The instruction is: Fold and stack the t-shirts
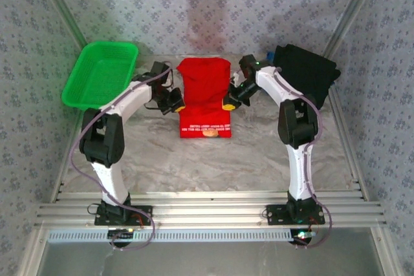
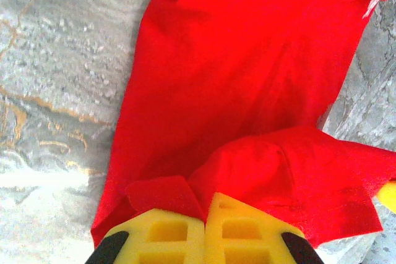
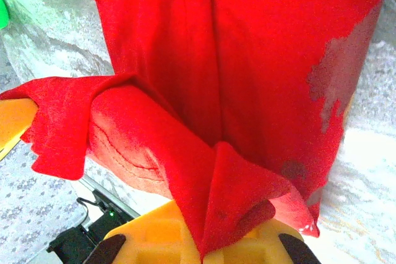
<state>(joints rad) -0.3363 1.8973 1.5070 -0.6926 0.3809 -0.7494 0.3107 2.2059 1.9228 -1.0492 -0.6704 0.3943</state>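
The red t-shirt [image 1: 204,92] lies in the middle of the table, its near end turned up so the white-and-orange print [image 1: 206,129] shows. My left gripper [image 1: 176,103] is shut on the shirt's left edge; its yellow pads [image 2: 167,234] pinch a fold of the red t-shirt [image 2: 247,78]. My right gripper [image 1: 229,101] is shut on the right edge, red t-shirt [image 3: 247,60] cloth bunched over its pads [image 3: 154,239]. A folded black t-shirt [image 1: 307,72] sits at the back right, with a sliver of a blue one [image 1: 266,55] at its left edge.
A green mesh basket [image 1: 100,72] stands at the back left. Patterned walls enclose the marbled table [image 1: 207,166] on three sides. An aluminium rail [image 1: 207,211] runs along the near edge by the arm bases.
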